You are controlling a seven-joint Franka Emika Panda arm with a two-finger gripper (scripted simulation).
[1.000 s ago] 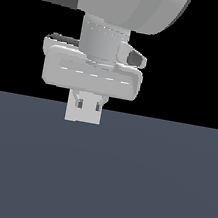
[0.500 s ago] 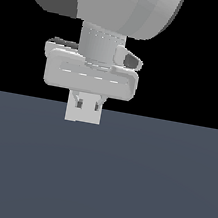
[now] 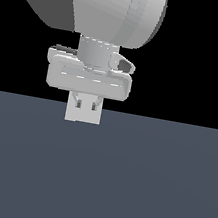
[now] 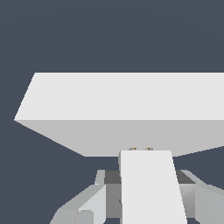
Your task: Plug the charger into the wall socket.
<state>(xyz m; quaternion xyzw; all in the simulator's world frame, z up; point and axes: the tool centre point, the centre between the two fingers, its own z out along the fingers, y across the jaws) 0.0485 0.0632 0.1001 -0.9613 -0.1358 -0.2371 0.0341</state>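
My gripper low over dark gray floor, fingers clamped on charger w/ one either side. Wrist view: charger right at wall socket, front end just short of its lower face; two tiny yellowish socket slots just past charger's front edge. Not seated yet.

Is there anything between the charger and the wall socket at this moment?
Nothing. In the wrist view the charger, held in the gripper, is just short of the wall socket; only the socket's two small yellowish slots show beyond the charger's front.
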